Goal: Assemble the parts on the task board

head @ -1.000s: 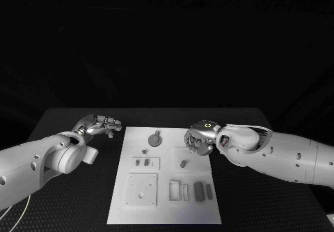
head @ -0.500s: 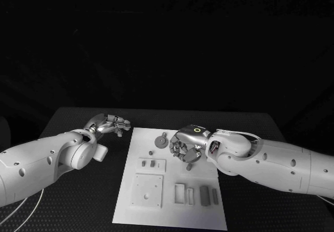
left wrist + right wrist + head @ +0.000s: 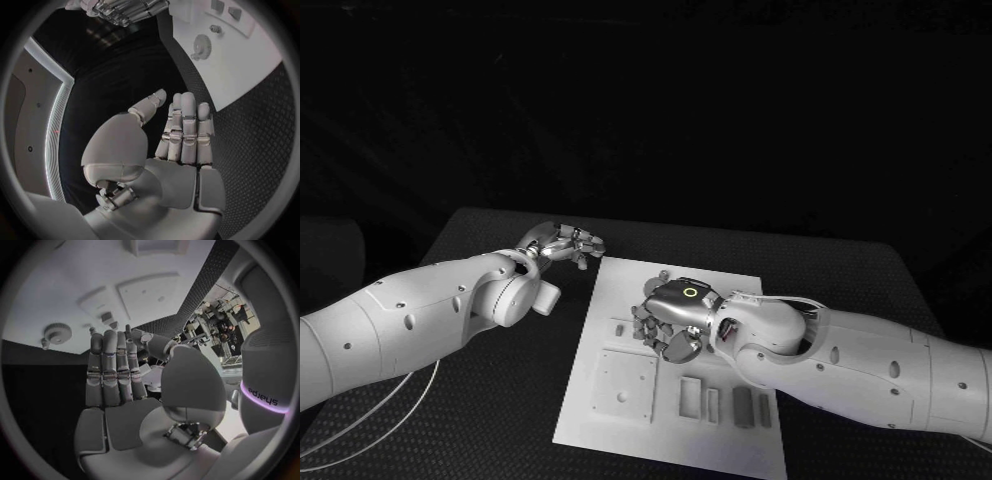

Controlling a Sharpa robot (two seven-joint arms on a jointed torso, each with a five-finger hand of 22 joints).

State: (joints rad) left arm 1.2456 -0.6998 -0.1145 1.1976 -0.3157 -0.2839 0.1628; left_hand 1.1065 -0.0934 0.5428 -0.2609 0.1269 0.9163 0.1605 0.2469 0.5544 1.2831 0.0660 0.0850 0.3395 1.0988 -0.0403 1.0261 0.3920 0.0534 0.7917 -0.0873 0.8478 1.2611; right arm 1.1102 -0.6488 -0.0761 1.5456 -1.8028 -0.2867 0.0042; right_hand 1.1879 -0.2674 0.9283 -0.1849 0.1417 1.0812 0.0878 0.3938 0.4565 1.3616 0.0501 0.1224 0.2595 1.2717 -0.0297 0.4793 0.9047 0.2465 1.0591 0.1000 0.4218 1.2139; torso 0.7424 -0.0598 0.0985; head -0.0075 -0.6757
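Observation:
The white task board (image 3: pixel 625 432) lies in the middle of the black table. My right hand (image 3: pixel 668 320) hovers over the board's middle with its fingers curled, most likely holding a small piece. A grey gear (image 3: pixel 57 333) lies on the board beyond its fingertips, next to a small raised plate (image 3: pixel 103 307) with short pieces. My left hand (image 3: pixel 564 243) hangs over the table just off the board's far left corner, flat, fingers side by side, holding nothing. From that wrist I see the gear (image 3: pixel 202 46) and the board (image 3: pixel 250 65).
Near the board's front edge lie a square plate (image 3: pixel 627 385), a slotted holder (image 3: pixel 689 397) and two dark bars (image 3: pixel 741 405). Black table (image 3: pixel 473 420) lies bare on both sides of the board. A white cable (image 3: pixel 387 420) hangs by my left arm.
The camera has shifted. My right hand has moved from the board's right edge to over its middle. My left hand stays by the far left corner.

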